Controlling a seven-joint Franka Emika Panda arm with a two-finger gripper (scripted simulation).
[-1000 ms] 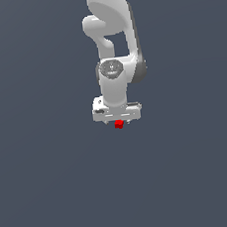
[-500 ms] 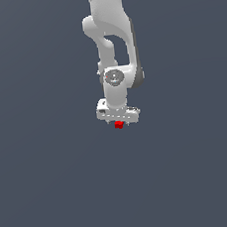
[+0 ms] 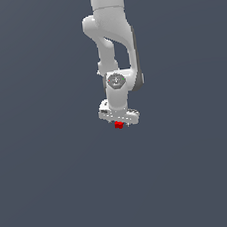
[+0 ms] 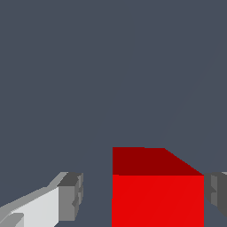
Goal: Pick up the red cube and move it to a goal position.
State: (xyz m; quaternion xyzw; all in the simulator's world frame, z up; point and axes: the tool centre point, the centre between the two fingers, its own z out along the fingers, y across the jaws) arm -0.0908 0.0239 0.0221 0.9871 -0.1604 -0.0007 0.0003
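Observation:
The red cube (image 3: 118, 125) rests on the dark grey floor directly under the white hand of my arm. In the exterior view my gripper (image 3: 119, 123) points straight down over it, and the cube shows only as a small red patch below the hand. In the wrist view the cube (image 4: 157, 195) sits between the two fingers. One grey fingertip (image 4: 72, 197) stands clearly apart from the cube. The other fingertip (image 4: 217, 195) is at the cube's opposite side, close to or touching it. The jaws are open around the cube.
The plain dark grey floor (image 3: 53, 182) stretches on all sides with no other objects in view. The white arm (image 3: 111, 31) rises from the hand to the exterior view's upper edge.
The hand has sunk slightly lower over the red cube. The cube has stayed in the same place.

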